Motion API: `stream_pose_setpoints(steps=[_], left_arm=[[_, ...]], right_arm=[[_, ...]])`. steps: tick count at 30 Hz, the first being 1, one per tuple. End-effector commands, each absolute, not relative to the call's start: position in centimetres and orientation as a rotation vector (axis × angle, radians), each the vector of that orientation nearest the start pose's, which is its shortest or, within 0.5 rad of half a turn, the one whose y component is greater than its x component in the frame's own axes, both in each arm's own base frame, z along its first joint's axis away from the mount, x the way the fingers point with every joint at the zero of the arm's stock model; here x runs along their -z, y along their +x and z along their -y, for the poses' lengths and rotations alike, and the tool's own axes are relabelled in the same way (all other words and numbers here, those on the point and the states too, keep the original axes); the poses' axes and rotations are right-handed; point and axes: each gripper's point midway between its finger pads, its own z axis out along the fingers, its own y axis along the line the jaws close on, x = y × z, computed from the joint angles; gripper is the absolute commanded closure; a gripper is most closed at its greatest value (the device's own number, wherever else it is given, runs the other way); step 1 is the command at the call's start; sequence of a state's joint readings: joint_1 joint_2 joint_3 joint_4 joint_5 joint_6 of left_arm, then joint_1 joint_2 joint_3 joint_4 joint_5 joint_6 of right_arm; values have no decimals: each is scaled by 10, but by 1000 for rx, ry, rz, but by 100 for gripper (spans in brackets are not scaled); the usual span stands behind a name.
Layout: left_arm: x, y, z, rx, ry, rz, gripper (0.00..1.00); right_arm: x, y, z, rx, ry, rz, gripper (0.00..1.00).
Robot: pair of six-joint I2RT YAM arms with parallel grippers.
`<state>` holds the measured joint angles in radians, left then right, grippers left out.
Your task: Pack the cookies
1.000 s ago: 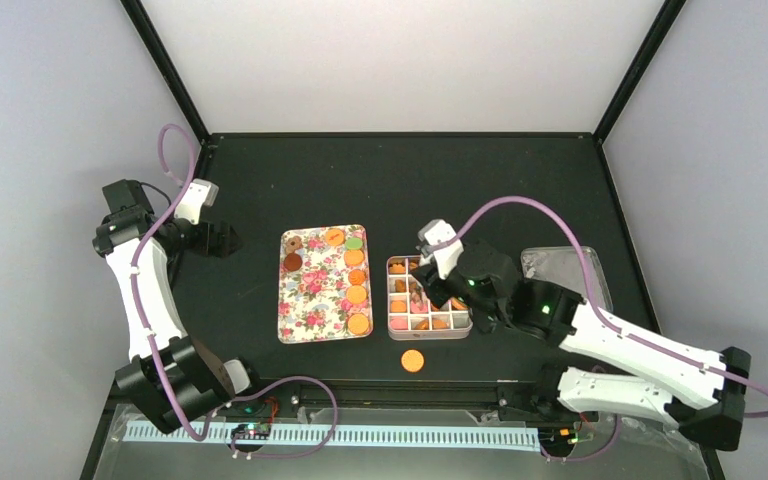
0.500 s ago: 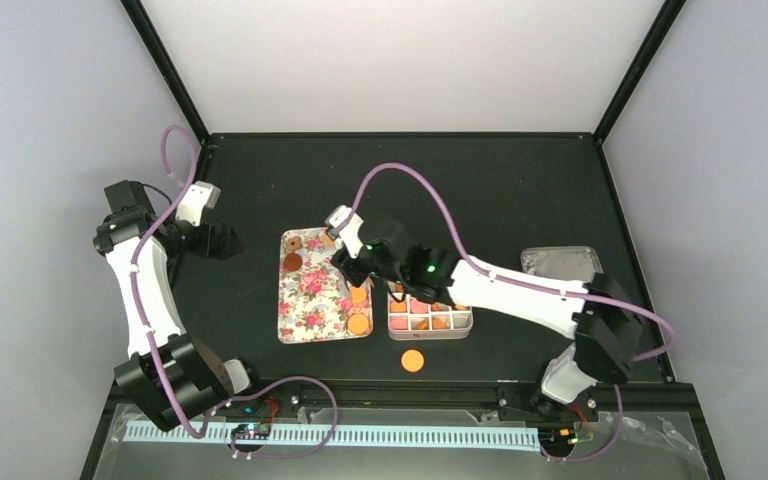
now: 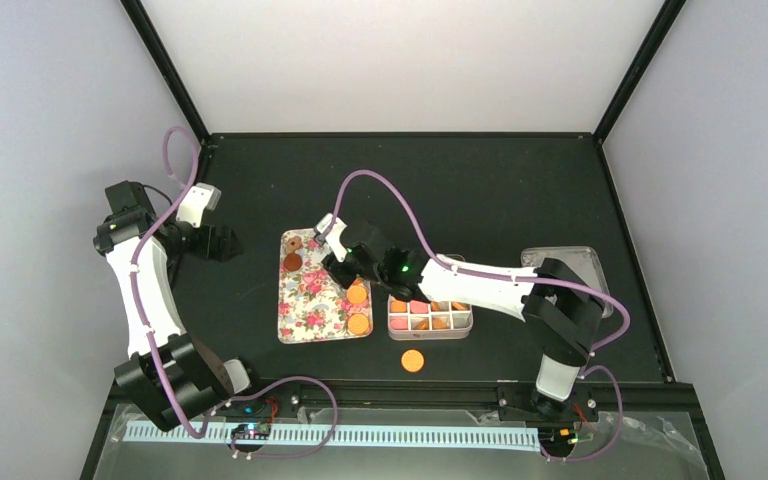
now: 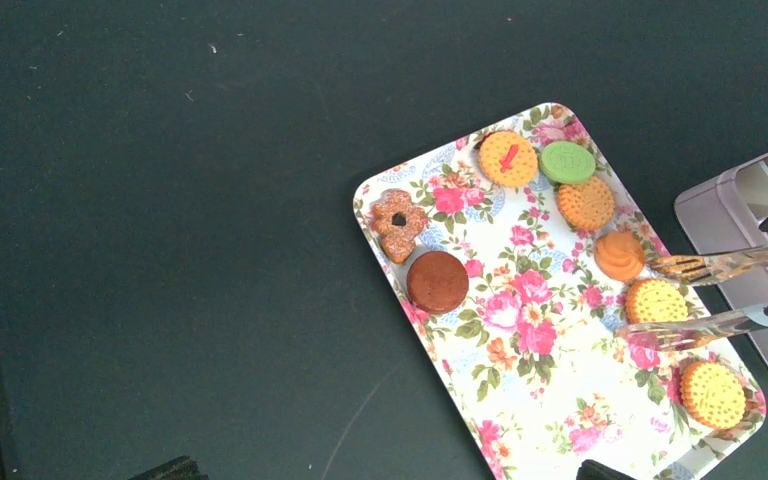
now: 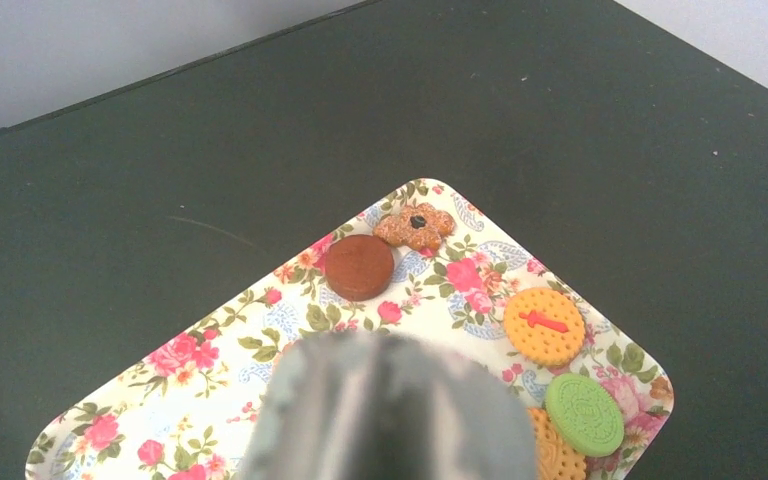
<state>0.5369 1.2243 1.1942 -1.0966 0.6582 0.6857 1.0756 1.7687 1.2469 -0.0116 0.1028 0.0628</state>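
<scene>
Above tray (image 4: 520, 335), tongs (image 4: 725, 264) straddle golden cookie (image 4: 656, 300), contact unclear.

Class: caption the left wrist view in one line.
Metal tongs flank a golden cookie on the flowered tray, divided box alongside.

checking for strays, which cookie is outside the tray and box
The orange cookie alone on the table, near the box; every other is on the tray or boxed.

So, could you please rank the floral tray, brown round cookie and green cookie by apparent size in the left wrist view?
1. floral tray, by far.
2. brown round cookie.
3. green cookie, slightly smaller-looking, though perhaps only because it lies farther away.
</scene>
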Motion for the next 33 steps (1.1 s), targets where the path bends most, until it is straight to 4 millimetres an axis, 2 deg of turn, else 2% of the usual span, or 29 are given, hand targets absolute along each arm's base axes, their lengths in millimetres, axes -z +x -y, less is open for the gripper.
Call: stream_pose_setpoints(steps=[1,5,8,12,16,20,23,27,33], left_arm=[[-234,283,-45,334,401,-2353,1],[-234,282,-44,340,399,-2353,1],[-234,282,-44,338,403,-2354,1],[-235,280,-44,337,414,-2355,1],[-237,278,-43,334,431,-2358,1],[-235,276,-43,333,443,-2373,1],[-230,275,-45,322,441,-2394,1],[-230,275,-49,306,432,-2411,1],[-233,277,-48,308,437,-2398,1]], right_arm=[[-186,275,-456,-557,-951,-1869,60],[-174,273,-458,-564,-969,-1891,60],[-175,271,-460,-594,-968,-1895,63],[-202,275,-459,-615,-930,-1853,63],[-231,291,-457,-632,-877,-1820,63],[-239,308,-457,-636,-851,-1817,63],[-233,318,-460,-637,-845,-1830,63],[-215,323,-464,-621,-854,-1862,63],[-194,318,-459,-611,-874,-1907,64]])
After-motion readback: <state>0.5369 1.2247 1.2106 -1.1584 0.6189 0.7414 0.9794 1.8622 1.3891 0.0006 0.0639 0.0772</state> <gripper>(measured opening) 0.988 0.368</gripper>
